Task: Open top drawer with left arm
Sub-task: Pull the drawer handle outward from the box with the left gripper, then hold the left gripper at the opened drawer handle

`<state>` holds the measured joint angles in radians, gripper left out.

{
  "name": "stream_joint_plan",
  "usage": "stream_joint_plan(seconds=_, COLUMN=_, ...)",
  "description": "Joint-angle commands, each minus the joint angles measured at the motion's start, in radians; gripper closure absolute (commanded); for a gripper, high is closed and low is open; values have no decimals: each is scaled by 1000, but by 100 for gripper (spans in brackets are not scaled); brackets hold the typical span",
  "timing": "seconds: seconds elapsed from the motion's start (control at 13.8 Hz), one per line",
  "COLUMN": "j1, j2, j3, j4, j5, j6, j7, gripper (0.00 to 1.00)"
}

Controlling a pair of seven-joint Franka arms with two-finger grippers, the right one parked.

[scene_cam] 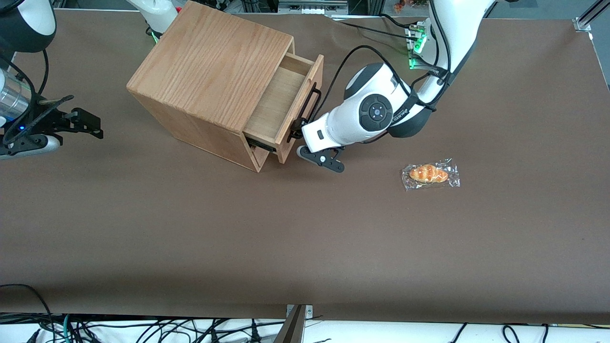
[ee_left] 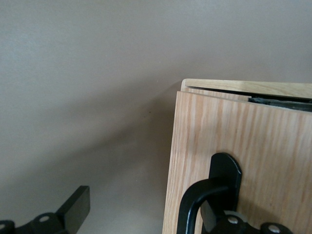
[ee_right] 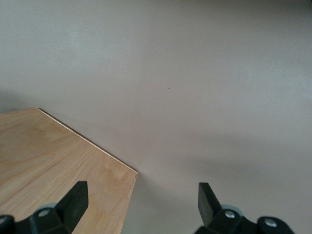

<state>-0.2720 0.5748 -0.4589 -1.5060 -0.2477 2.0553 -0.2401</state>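
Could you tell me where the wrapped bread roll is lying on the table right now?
In the front view, the wrapped bread roll lies on the brown table, toward the working arm's end, apart from the gripper at the top drawer.

Wrapped bread roll (scene_cam: 430, 174), apparently, on table (scene_cam: 190, 238)

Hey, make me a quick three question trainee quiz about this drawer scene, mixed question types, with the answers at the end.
1. True or false: the top drawer is pulled partly out of the cabinet.
2. Where is the gripper? A) over the wrapped bread roll B) at the drawer's black bar handle C) on top of the cabinet
3. Fill in: the drawer's inside looks ____.

Key: 1 true. 2 B; one finger sits wide of the drawer front, so the gripper is open. 3 empty.
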Motion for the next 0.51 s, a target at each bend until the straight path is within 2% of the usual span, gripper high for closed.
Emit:
stream_joint_plan(seconds=0.0, j1=22, j2=16, j3=-4, j4=26, j5=33, j6=-12, j7=27, gripper=0)
stream_joint_plan(seconds=0.44, j1=51, j2=16, j3=-3, j4=26, j5=33, j6=-30, j7=70, gripper=0)
